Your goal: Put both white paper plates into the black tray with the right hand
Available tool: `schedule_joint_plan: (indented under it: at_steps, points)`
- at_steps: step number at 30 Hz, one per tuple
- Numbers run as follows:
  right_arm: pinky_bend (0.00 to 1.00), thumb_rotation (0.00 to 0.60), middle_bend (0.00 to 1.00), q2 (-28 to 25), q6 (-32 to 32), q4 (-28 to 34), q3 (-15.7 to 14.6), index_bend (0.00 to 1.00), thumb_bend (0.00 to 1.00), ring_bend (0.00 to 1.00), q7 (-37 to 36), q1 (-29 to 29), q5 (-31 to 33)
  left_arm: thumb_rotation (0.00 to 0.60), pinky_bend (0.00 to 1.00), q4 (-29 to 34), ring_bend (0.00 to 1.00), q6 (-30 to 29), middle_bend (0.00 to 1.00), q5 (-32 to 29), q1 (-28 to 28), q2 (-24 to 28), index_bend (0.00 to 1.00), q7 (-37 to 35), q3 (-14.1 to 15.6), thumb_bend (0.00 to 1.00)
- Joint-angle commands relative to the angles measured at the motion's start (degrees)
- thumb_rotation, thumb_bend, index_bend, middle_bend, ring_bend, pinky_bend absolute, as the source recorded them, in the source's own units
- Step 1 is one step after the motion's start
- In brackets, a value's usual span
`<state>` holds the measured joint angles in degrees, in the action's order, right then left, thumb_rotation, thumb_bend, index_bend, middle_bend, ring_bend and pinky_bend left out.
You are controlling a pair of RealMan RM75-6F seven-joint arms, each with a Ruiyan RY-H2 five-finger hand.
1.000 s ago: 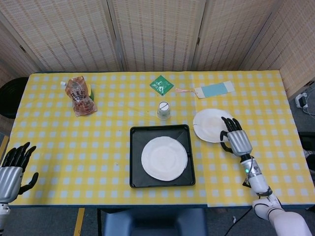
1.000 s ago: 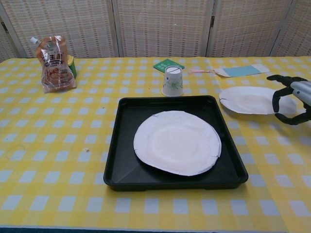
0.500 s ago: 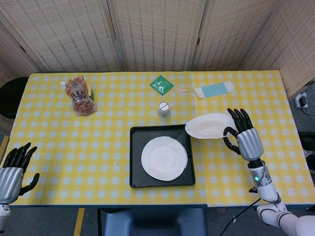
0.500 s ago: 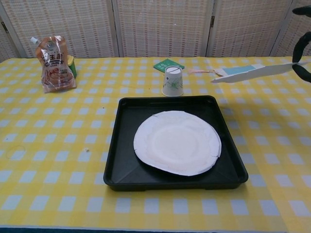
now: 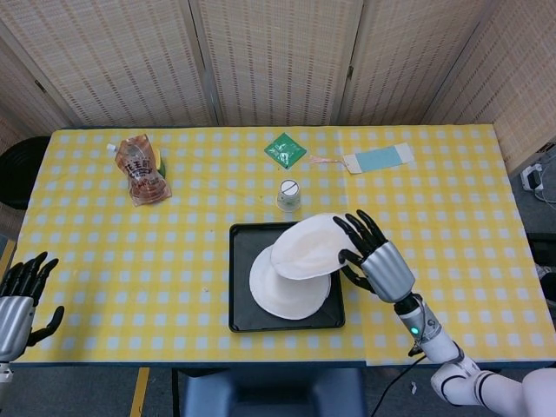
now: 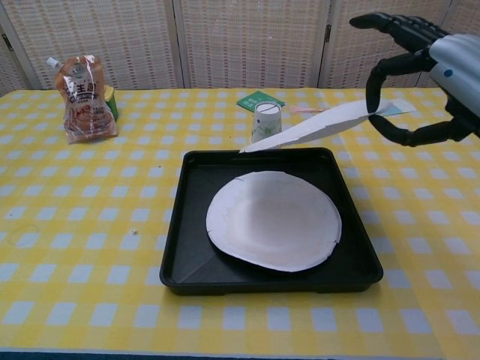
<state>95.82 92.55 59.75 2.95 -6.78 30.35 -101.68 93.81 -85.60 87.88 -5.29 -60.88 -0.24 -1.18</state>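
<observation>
One white paper plate (image 5: pixel 287 287) (image 6: pixel 274 220) lies flat inside the black tray (image 5: pixel 241 278) (image 6: pixel 187 247) at the table's front middle. My right hand (image 5: pixel 372 256) (image 6: pixel 427 75) pinches the edge of a second white paper plate (image 5: pixel 308 247) (image 6: pixel 315 126) and holds it tilted in the air above the tray's far right part, over the first plate. My left hand (image 5: pixel 22 295) hangs off the table's front left corner with its fingers apart and nothing in it; the chest view does not show it.
A small paper cup (image 5: pixel 288 195) (image 6: pixel 265 124) stands just behind the tray. Further back lie a green packet (image 5: pixel 286 149) and a blue-and-white card (image 5: pixel 378 159). A brown snack bag (image 5: pixel 142 169) (image 6: pixel 85 97) sits at the far left.
My right hand has lifted the second plate off the table at the right and carried it left, from beside the tray to above it.
</observation>
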Motion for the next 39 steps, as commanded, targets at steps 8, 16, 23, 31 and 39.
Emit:
schedule_joint_plan:
  at_steps: [8, 16, 23, 31, 39]
  points:
    - [0.00, 0.600, 0.09, 6.6, -2.2, -7.0, -2.3, 0.72, 0.46, 0.02, -1.3, 1.7, -2.1, 0.600, 0.00, 0.0, 0.00, -0.7, 0.00, 0.0, 0.4, 0.7, 0.00, -1.3, -0.2, 0.46]
    - [0.00, 0.600, 0.09, 8.2, -2.2, -8.6, -3.3, 0.72, 0.46, 0.02, 0.1, 1.5, -2.7, 0.600, 0.00, -0.1, 0.00, -0.7, 0.00, 0.2, 0.4, 1.1, 0.00, -2.3, -0.2, 0.46]
    - [0.00, 0.600, 0.09, 8.9, -3.0, -9.4, -4.1, 0.72, 0.46, 0.02, 0.2, 1.3, -2.7, 0.600, 0.00, 0.0, 0.00, -0.6, 0.00, 0.5, 0.4, 1.4, 0.00, -3.1, 0.0, 0.46]
    - [0.00, 0.600, 0.01, 7.2, -6.8, -8.6, -5.5, 0.43, 0.46, 0.00, 2.3, 0.5, -1.4, 0.600, 0.00, 0.1, 0.00, -1.0, 0.00, -0.2, 0.7, 1.0, 0.00, -3.3, -0.5, 0.46]
    - [0.00, 0.600, 0.00, -0.1, -15.5, 2.1, -5.5, 0.03, 0.45, 0.00, 11.2, 0.7, 2.4, 0.600, 0.00, -2.1, 0.00, -4.5, 0.00, 2.2, 0.7, -0.9, 0.00, -3.5, -1.5, 0.46]
